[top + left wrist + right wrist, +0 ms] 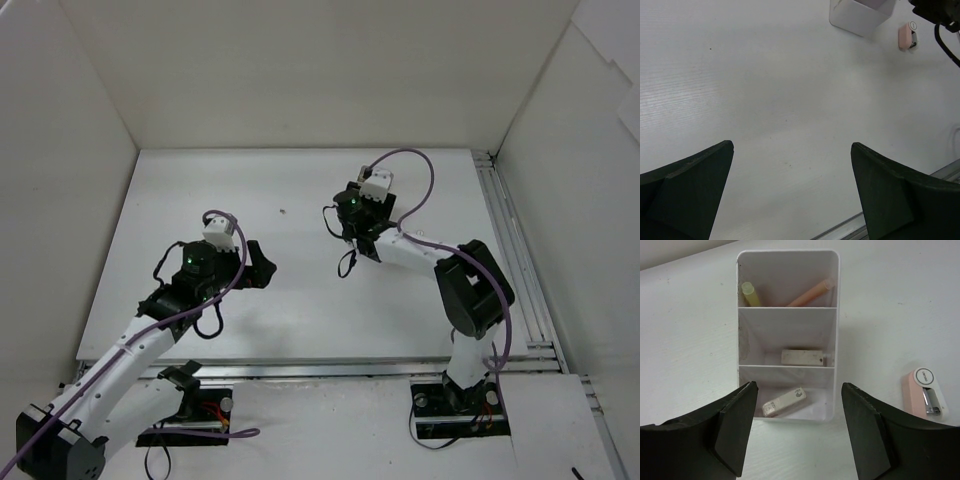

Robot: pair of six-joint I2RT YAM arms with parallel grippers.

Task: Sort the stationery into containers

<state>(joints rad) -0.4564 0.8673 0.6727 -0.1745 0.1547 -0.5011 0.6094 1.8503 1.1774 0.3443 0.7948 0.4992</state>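
White box (790,327), 2 pens (810,292), 2 likely erasers (801,357)

Overhead looks down; close wrist views share box (790,330).

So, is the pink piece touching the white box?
Apart. The right wrist view shows a strip of bare table between the pink piece and the right wall of the white box.

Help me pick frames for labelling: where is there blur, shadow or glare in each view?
Right wrist: white box sharp, compartments lightly shaded; right gripper's fingers dark, soft. Left wrist: left gripper's fingers blurred, pink piece slightly soft near the top edge. Top external: even light, no glare.
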